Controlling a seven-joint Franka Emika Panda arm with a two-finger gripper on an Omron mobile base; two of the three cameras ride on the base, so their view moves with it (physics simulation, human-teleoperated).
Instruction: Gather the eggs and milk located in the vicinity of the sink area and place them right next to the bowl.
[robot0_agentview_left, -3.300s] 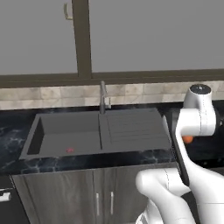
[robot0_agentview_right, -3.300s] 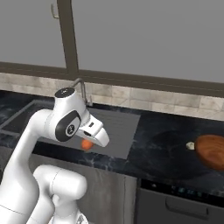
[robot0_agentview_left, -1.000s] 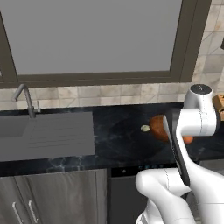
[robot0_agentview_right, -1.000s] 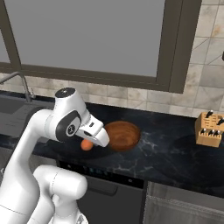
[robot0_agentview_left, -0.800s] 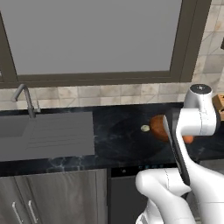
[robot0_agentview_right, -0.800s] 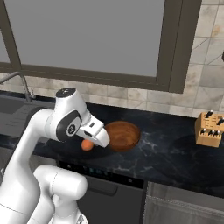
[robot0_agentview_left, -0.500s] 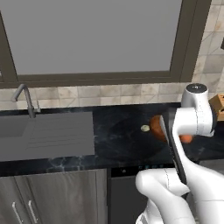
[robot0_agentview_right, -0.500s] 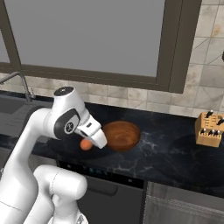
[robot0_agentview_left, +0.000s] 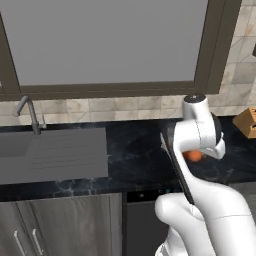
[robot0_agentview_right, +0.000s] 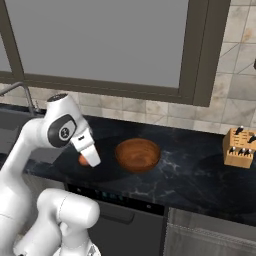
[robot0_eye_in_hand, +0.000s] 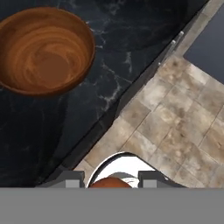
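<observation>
Right now you are carrying the egg (robot0_agentview_right: 83, 160) in the gripper (robot0_agentview_right: 90, 159), whose jaws are pinched narrow onto it; in the hand view the egg (robot0_eye_in_hand: 110, 183) is peeking out as an orange-brown dome between the two finger tips at 6 o'clock. In the left base view it is showing as an orange spot (robot0_agentview_left: 194, 156) tucked under the white wrist. Seen from the right base view, the egg is hanging over the black counter (robot0_agentview_right: 195, 165) at roughly 9 o'clock of the bowl (robot0_agentview_right: 138, 154), near it but not touching; whether it is already resting on the stone I cannot tell.

Working outward, the bowl (robot0_eye_in_hand: 43, 50) is sitting empty at 11 o'clock in the hand view, with the tiled floor (robot0_eye_in_hand: 175, 127) running off toward 3 o'clock. The sink (robot0_agentview_left: 52, 152) and its faucet (robot0_agentview_left: 31, 114) are lying well apart, at 9 o'clock in the left base view, and a knife block (robot0_agentview_right: 238, 146) is standing at 3 o'clock of the bowl.

You are in the placing step for the egg. Judging from this, the next move is calling for a gentle lowering until the egg is seated beside the bowl, then a release slow enough that it does not roll. The milk is waiting for a return trip toward the sink.
</observation>
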